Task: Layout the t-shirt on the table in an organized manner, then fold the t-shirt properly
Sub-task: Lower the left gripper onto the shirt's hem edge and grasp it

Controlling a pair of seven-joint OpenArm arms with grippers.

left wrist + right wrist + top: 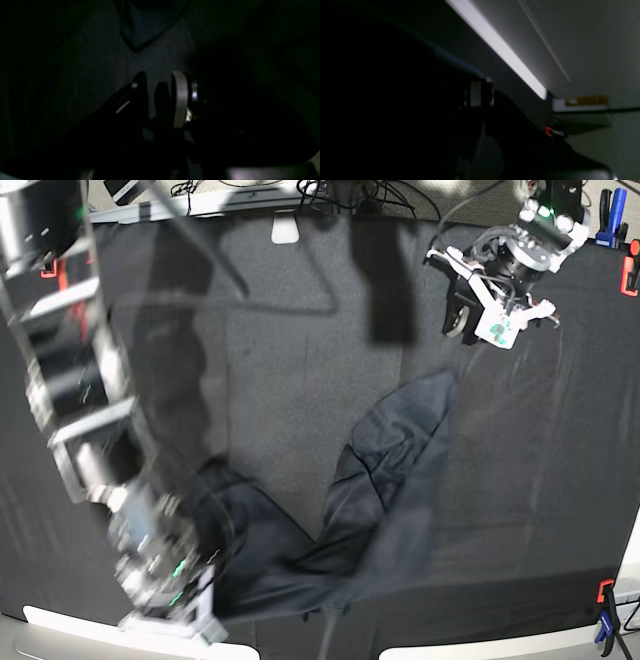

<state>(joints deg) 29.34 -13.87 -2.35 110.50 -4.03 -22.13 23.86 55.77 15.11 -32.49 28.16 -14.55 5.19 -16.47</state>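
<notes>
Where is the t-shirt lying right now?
In the base view, the t-shirt lies crumpled on the table, low and centre, its lower-left end at the right claw.

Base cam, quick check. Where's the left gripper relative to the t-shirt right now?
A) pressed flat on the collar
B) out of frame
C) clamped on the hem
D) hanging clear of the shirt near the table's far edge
D: the left gripper hangs over bare table cloth, apart from the t-shirt.
</notes>
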